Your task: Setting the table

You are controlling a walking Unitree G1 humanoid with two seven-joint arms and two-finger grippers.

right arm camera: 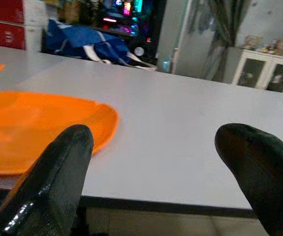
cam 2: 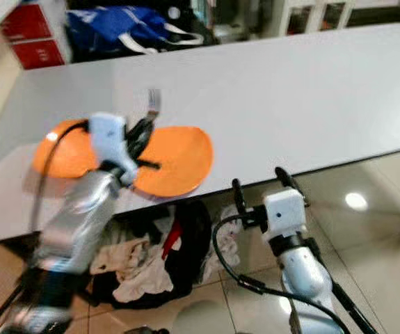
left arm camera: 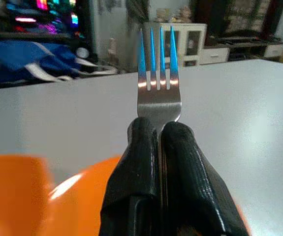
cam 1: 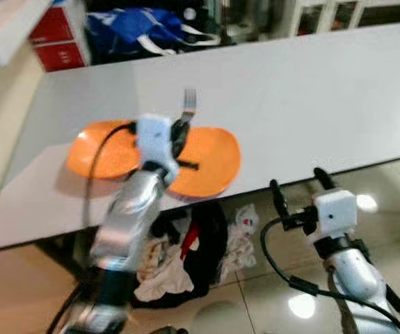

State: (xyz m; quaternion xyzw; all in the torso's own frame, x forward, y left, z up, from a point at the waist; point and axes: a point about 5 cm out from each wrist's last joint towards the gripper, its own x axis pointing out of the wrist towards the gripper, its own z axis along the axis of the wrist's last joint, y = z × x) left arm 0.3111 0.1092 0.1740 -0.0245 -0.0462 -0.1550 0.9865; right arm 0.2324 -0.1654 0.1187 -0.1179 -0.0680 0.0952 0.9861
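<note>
Two orange plates lie on the white table near its front edge: one to the right of my left arm, the other to its left. My left gripper hovers above them, shut on a steel fork whose tines point away from me; the fork sticks out past the black fingers. My right gripper stands open in front of the table edge, nothing between its fingers. The nearer plate lies to its left.
A heap of clothes lies on the tiled floor under the table. Behind the table are a blue bag, red boxes and a white cabinet. The right half of the table is bare.
</note>
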